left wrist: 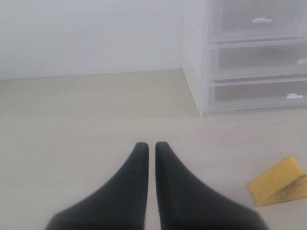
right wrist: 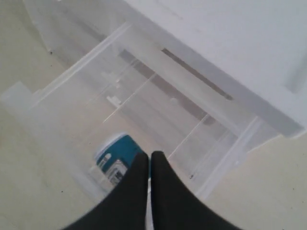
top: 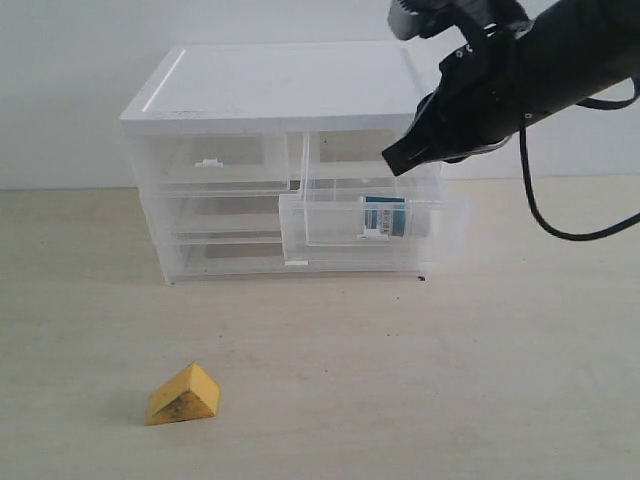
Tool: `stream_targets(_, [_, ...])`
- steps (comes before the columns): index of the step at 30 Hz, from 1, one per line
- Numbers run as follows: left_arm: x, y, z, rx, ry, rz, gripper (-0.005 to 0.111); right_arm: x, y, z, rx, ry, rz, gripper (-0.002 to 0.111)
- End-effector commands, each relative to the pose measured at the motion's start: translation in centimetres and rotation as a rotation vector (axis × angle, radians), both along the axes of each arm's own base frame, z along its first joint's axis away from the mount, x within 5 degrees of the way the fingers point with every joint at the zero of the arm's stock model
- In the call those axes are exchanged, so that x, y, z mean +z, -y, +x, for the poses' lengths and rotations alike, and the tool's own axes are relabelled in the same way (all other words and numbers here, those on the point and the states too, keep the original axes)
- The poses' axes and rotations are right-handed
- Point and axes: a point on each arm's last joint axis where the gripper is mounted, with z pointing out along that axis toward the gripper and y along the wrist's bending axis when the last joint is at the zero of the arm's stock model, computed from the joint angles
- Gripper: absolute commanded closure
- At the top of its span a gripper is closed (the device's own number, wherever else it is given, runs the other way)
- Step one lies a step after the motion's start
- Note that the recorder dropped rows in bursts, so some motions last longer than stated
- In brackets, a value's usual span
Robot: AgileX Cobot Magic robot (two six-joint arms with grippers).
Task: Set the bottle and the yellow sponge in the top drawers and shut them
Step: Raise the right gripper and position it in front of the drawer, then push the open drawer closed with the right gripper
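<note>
The bottle (top: pixel 385 217) lies on its side inside the pulled-out top right drawer (top: pixel 320 228). My right gripper (top: pixel 397 160) hangs just above that drawer, shut and empty. In the right wrist view the bottle (right wrist: pixel 112 158) shows right beneath my gripper (right wrist: pixel 148 155), inside the open drawer (right wrist: pixel 72 72). The top left drawer (top: pixel 215 165) is closed. On the table in front lies the yellow sponge (top: pixel 183 395). My left gripper (left wrist: pixel 151 145) is shut, empty and well above the table, with the sponge (left wrist: pixel 279 182) off to one side of it. That gripper is out of the exterior view.
The white-topped cabinet (top: pixel 280 85) stands at the back against a white wall. Its two full-width drawers (top: pixel 230 215) are closed. A black cable (top: pixel 540 215) hangs from the right arm beside the cabinet. Bare table (top: pixel 450 380) spreads in front.
</note>
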Motion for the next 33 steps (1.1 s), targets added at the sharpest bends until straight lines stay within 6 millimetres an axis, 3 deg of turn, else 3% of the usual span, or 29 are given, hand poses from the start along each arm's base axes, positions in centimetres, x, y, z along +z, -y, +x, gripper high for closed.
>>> stream_targets(1, [-0.1,0.0,0.0,0.003,0.003,-0.01,0.102,0.6,-2.2,-2.0,0.027,0.049,-0.105,0.108])
stream_targets(6, [-0.1,0.0,0.0,0.003,0.003,-0.01,0.102,0.4,-4.0,-3.6,0.01,0.057,-0.193,0.108])
stream_targets(13, [-0.1,0.0,0.0,0.003,0.003,-0.01,0.102,-0.3,-4.6,-5.2,0.04,-0.051,-0.247,0.108])
stream_targets(17, [-0.1,0.0,0.0,0.003,0.003,-0.01,0.102,-0.7,-4.8,-5.1,0.041,-0.07,-0.246,0.108])
stream_targets(27, [-0.1,0.0,0.0,0.003,0.003,-0.01,0.102,-3.7,-5.9,-3.9,0.068,-0.137,-0.305,0.108])
stream_targets(33, [-0.1,0.0,0.0,0.003,0.003,-0.01,0.102,-3.7,-5.6,-3.2,0.056,-0.054,-0.357,0.108])
